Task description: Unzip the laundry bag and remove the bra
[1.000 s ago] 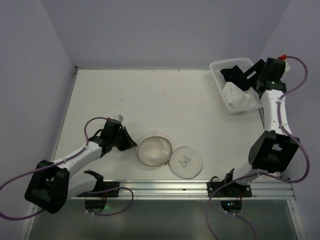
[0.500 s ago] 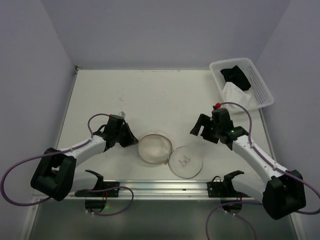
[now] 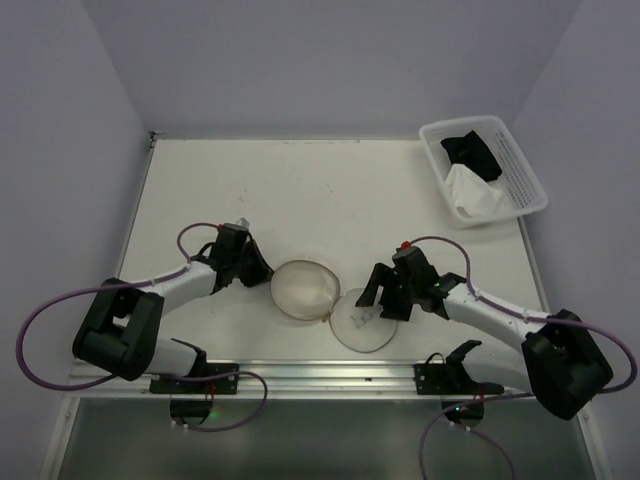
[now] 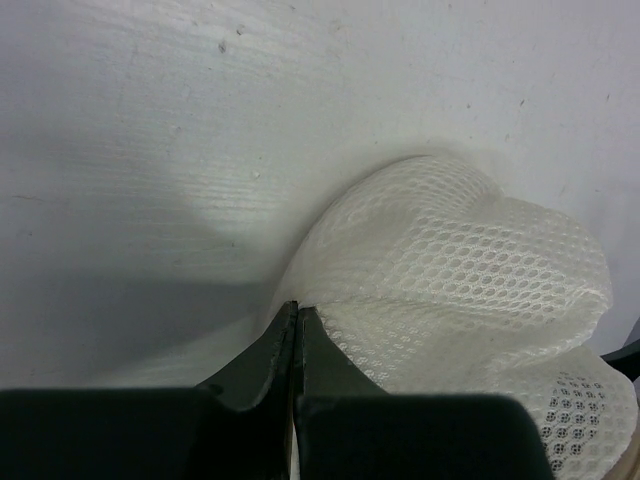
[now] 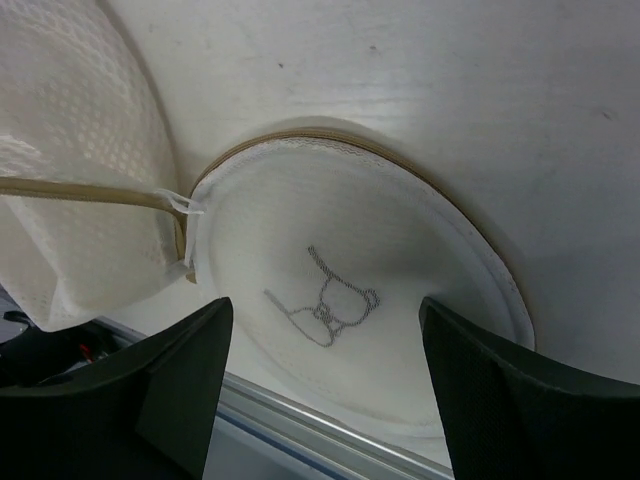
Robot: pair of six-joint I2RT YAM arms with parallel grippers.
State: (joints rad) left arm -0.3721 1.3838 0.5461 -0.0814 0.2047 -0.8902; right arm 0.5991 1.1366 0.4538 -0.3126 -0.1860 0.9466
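the left gripper (image 4: 296,318) is pinched shut on the mesh edge of the laundry bag (image 3: 303,290), probably to anchor that half against the table (image 3: 300,190). the bag lies spread like a clamshell at the near middle, between both arms. the right gripper (image 5: 325,345) hovers wide open over the printed half, holding nothing. the zip pull is too small to find. the dark cloth (image 3: 470,150) in the basket (image 3: 524,165) may be the bra, but i cannot tell.

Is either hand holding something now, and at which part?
The left hand pinches the laundry bag at its mesh edge; the right hand is open, holding nothing.
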